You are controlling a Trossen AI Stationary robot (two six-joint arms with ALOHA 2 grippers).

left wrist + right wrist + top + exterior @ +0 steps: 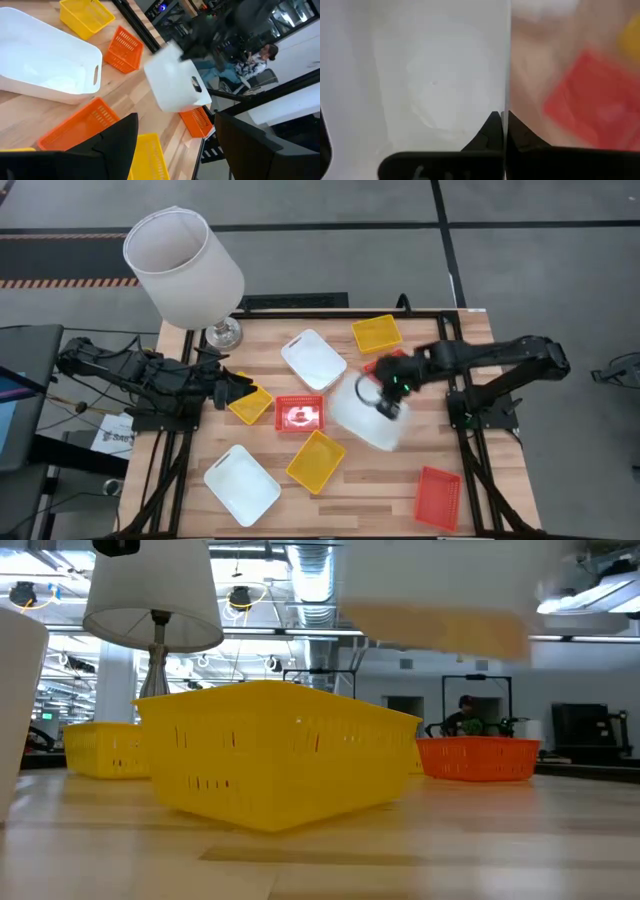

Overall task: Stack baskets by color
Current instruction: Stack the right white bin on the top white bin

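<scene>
My right gripper (388, 402) is shut on a white basket (362, 420), which hangs blurred above the table's middle right; the left wrist view shows the same basket (175, 85) in the air. Two more white baskets (313, 358) (241, 483) rest on their bottoms. Yellow baskets lie at the far side (377, 333), by my left gripper (250, 405) and near the middle (316, 461). Orange baskets lie at the centre (299, 413), at the near right (438, 497) and under the right arm (385, 363). My left gripper (235, 388) waits open at the left. My right gripper pinches one side wall of the white basket at its upper rim (506, 100), with one finger (490, 132) inside the basket and the other outside. The fingers come from above, slanting down. The basket is lifted clear of the table and hangs tilted below them.
A large white lamp (185, 265) stands at the table's far left corner, its base (223, 333) on the wood. In the low view a yellow basket (270, 755) fills the foreground. A person (255, 57) sits beyond the table's right side.
</scene>
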